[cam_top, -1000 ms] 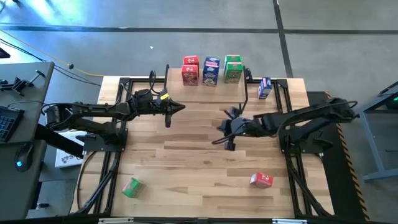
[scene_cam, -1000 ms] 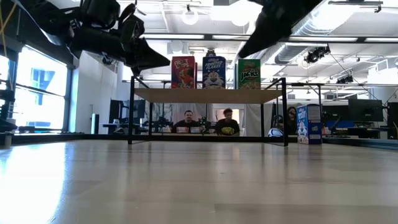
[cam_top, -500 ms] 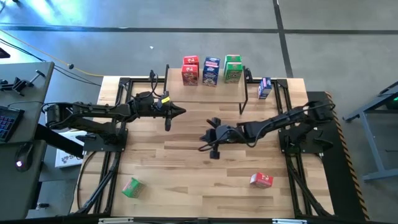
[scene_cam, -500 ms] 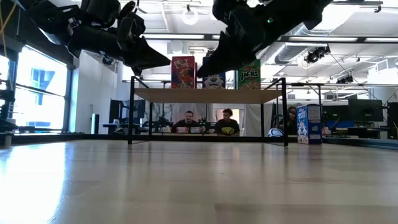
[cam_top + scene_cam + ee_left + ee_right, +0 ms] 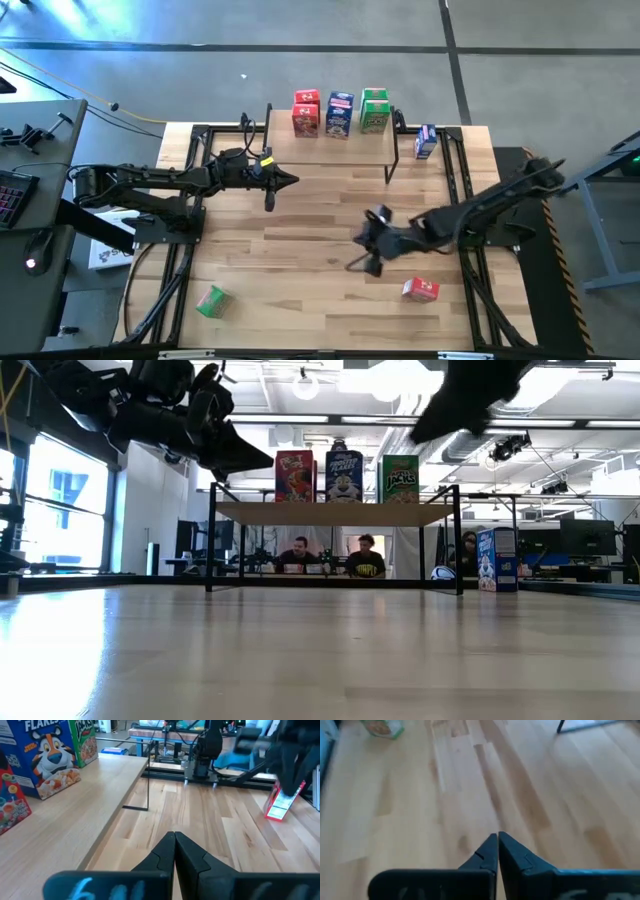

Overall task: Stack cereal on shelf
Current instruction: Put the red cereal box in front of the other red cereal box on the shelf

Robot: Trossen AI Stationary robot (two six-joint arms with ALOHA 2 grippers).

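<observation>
Three boxes (image 5: pixel 339 112) stand on the shelf (image 5: pixel 330 147), top middle. Both end effectors, left (image 5: pixel 291 180) and right (image 5: pixel 352 266), are pressed together, holding nothing.

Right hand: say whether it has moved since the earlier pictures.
Yes. The right hand, shut and empty, has swung away from the shelf toward the red box near the table's front edge.

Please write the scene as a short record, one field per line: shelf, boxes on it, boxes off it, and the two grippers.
shelf: shelf at the table's far edge
on shelf: red box, blue box, green box, upright in a row
off shelf: small blue box right of the shelf; red box on table and green box on table near the front edge
left gripper: left gripper shut, empty, beside the shelf's left end
right gripper: right gripper shut, empty, over the table near the red box on table
</observation>
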